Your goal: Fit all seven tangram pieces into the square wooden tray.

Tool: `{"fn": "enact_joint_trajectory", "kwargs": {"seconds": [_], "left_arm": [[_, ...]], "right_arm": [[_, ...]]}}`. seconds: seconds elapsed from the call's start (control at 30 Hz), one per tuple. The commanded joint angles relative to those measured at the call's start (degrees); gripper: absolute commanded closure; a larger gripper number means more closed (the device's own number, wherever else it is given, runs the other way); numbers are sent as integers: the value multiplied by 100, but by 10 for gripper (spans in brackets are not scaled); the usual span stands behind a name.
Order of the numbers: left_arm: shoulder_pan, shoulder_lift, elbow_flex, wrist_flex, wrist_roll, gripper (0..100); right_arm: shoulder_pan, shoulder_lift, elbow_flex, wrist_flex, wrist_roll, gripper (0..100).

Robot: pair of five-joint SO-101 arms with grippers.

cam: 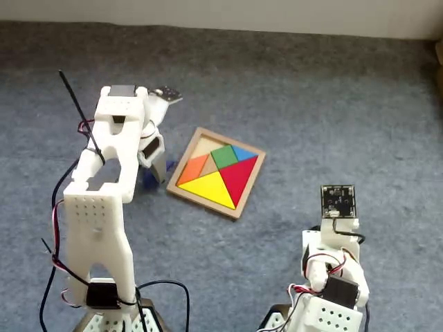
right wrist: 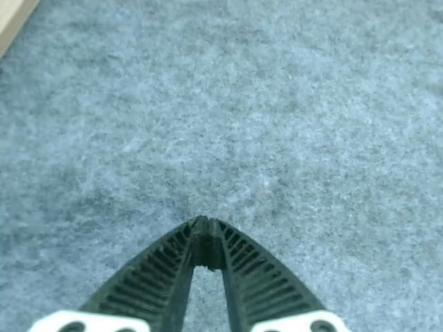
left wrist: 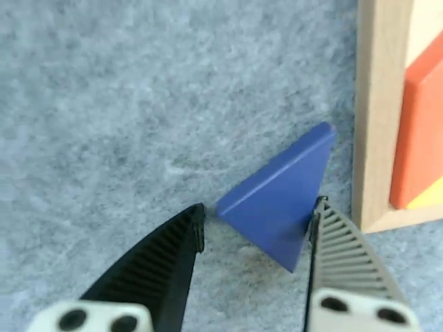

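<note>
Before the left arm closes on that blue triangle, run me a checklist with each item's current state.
1. Left gripper open and straddling the blue triangle: ok.
2. Triangle clear of the tray rim: ok, a narrow strip of carpet shows between them.
3. Room left in the tray: ok, the high view shows a bare corner.
4. Triangle's shape matches that bare corner: cannot tell.
5. Right gripper out of the way: ok, shut, over carpet away from the tray.
</note>
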Motion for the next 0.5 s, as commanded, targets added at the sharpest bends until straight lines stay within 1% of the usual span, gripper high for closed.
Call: {"fn": "enact_joint_trajectory", "kwargs": {"seconds": [0.0,0.1,0.47], "left_arm": [[189,-57,-259,-246,-18,748],[189,-57,-259,-360,-18,748],[347,-48,-233,-352,-18,748]], "right_arm": [[66,-136,558,-13,0,989],[66,-136,558,-13,0,989],[75,-136,558,-13,0,989]]}}
